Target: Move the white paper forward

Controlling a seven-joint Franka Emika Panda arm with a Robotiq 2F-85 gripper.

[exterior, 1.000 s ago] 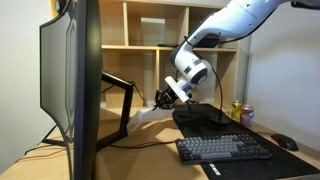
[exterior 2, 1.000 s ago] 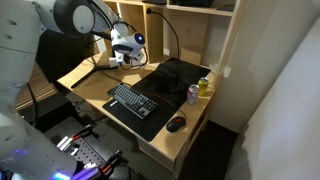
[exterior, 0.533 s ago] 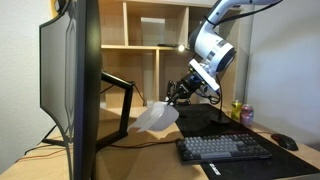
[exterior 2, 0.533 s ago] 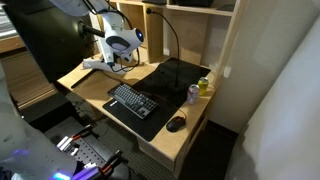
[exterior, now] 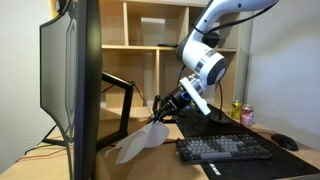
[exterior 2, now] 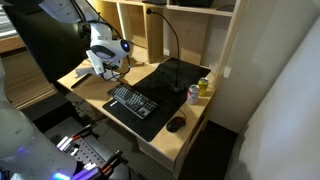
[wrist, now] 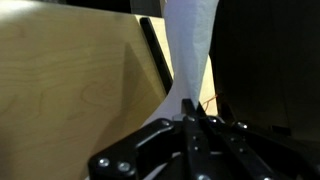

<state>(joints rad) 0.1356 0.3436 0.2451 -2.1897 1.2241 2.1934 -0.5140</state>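
Fingers [wrist: 197, 128] closed tight on one edge of the white paper [wrist: 192, 50]; in the wrist view the tips meet on the sheet with no gap showing between them.

White paper [exterior: 140, 142] hangs from that pinch, slanting down and away from the wrist. It is limp, bowed, not flat. Its free end comes down close to the bench [wrist: 70, 90], near the foot of the monitor [exterior: 75, 80]. You cannot tell from these views whether that end touches the wood or just clears it.

Sheet sits beside the dark mat [exterior 2: 170, 80] and off the keyboard [exterior: 225, 148], over bare wood. In an exterior view the wrist hides most of it.

Step in hand, as I read it: carry. The paper is up and gripped, not yet set down.

Next move calls for:
- travel forward with the pinch kept closed, low enough that the sheet trails rather than swings
- watch the free end; if it drags it may fold under or catch the mat edge
- lower until the sheet lies flat on the bench, then let the fingers part and lift straight off so the paper does not come up with them.
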